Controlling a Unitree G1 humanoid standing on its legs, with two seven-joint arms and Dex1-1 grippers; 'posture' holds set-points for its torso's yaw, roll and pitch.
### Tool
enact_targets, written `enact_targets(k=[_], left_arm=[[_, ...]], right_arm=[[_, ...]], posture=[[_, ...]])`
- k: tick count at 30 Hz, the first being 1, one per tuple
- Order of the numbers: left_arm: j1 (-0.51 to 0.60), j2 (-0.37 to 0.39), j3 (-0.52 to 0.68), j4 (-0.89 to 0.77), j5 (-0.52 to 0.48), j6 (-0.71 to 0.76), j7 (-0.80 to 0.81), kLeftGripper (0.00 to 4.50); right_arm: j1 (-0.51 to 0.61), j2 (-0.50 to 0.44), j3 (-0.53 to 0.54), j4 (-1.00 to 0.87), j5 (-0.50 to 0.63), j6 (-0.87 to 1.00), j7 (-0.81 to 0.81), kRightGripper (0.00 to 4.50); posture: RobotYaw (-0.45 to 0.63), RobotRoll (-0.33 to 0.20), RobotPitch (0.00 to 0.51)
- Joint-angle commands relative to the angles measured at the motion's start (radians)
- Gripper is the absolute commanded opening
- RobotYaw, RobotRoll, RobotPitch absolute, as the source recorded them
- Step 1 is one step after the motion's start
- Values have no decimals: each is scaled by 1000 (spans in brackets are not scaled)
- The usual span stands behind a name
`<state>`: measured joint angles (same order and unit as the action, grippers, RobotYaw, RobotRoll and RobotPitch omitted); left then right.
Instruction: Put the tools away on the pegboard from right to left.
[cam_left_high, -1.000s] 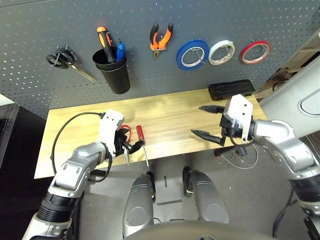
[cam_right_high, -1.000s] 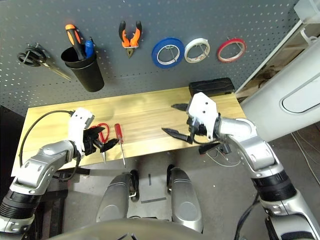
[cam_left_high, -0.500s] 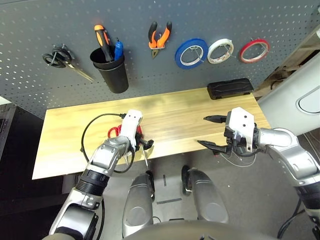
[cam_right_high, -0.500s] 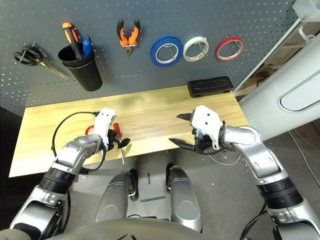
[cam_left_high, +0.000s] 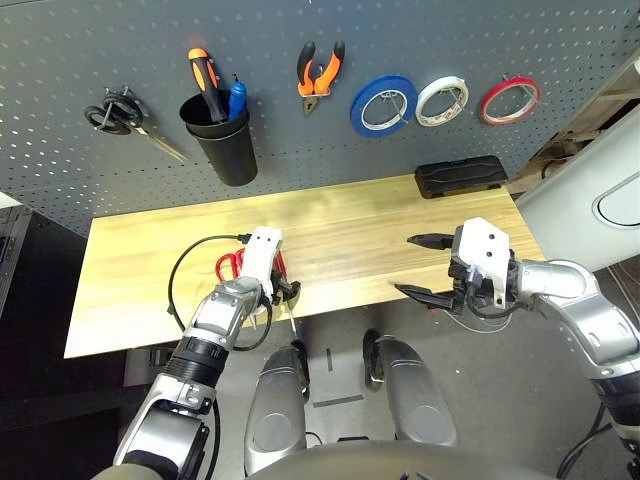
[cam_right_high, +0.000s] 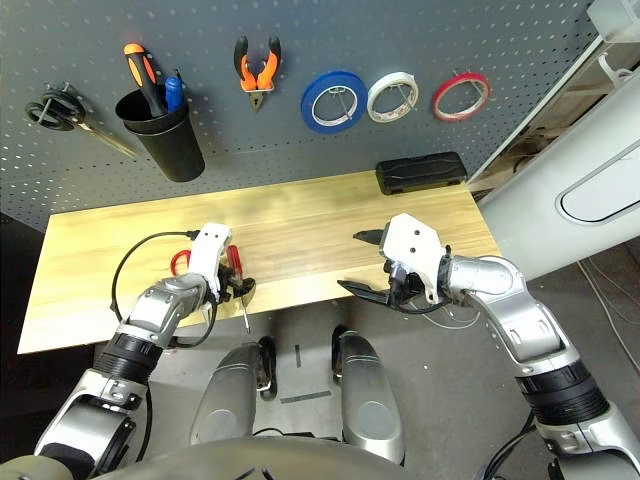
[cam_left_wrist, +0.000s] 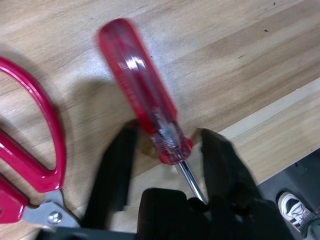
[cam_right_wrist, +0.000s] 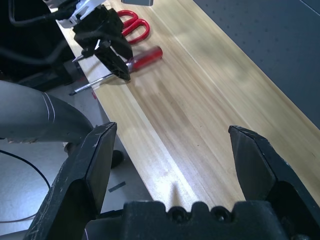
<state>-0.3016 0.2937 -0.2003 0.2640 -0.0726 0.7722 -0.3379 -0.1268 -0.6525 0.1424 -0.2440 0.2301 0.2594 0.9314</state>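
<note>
Two black fingers apart on the left gripper (cam_left_wrist: 169, 131), now straddling the glossy, rounded red screwdriver (cam_left_wrist: 135, 70) at its collar; can't tell whether touching. Near edge, left, on the grained wooden table (cam_left_high: 350, 235). Just left, looped red scissors (cam_left_wrist: 56, 131). Right, spreading wide with the right gripper (cam_right_wrist: 173, 129), empty.

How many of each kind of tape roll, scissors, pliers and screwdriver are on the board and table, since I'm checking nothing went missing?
Tape rolls: 3 (blue, white, red)
Scissors: 2 (black-handled, red-handled)
Pliers: 1
Red-handled screwdriver: 1
Total: 7, not counting whatever stands in the black cup
</note>
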Motion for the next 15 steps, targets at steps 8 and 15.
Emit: enact_targets(k=[8, 15], left_arm=[[3, 4, 23, -98, -2, 1, -20, 797], [58, 69, 79, -361, -46, 95, -62, 797]], right_arm=[[33, -13, -14, 22, 47, 25, 47, 4500], [16, 11, -85, 46, 174, 56, 79, 4500]], posture=[[-109, 0, 232], [-67, 0, 203]])
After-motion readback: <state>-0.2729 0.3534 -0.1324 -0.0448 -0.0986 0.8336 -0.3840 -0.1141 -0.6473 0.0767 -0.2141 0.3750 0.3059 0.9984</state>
